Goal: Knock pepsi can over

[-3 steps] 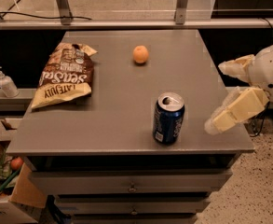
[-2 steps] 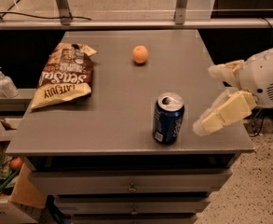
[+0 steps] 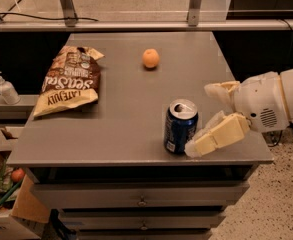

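The pepsi can (image 3: 180, 127) stands upright near the front edge of the grey table (image 3: 121, 114), right of centre; it is dark blue with a silver top. My gripper (image 3: 200, 119) comes in from the right, low over the table, with its cream fingers spread open. The near finger (image 3: 216, 136) has its tip right at the can's lower right side; whether it touches is unclear. The far finger (image 3: 220, 90) lies behind and to the right of the can. The gripper holds nothing.
A small orange fruit (image 3: 150, 58) sits at the table's back middle. A brown chip bag (image 3: 70, 80) lies at the left. A sanitizer bottle (image 3: 5, 88) stands on a ledge at far left. Cardboard boxes (image 3: 1, 204) are on the floor at lower left.
My gripper has moved left across the table toward the can, from well to its right to right beside it. The can still stands upright in the same place.
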`<state>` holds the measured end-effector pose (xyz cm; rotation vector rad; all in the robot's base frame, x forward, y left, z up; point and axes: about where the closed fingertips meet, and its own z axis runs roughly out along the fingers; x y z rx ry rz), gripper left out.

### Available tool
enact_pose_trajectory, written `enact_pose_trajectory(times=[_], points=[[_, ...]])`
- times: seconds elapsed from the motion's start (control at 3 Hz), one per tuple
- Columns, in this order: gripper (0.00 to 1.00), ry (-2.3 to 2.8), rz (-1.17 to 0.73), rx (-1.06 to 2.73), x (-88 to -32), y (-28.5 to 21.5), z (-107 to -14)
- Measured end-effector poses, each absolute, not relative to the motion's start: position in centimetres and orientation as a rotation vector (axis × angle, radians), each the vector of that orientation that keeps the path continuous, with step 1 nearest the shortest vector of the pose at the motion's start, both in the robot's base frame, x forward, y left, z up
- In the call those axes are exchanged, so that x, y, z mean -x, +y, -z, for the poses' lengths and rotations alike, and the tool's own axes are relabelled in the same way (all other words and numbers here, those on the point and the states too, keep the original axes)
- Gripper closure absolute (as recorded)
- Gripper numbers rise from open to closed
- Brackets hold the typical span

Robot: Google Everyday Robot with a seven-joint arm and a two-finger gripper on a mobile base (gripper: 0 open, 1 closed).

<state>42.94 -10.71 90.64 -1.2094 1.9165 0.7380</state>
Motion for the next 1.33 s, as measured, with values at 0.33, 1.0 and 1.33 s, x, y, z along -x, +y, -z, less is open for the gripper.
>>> enact_pose_trajectory(times=[0.33,1.0,1.33], points=[[0.00,1.924,-0.762,1.189,-43.0,-10.0,-88.6],[0.00,1.966,-0.745,1.119,-45.8,-10.6,-85.5],[0.00,1.966,-0.715,1.107,-49.0,-10.5,-85.5]])
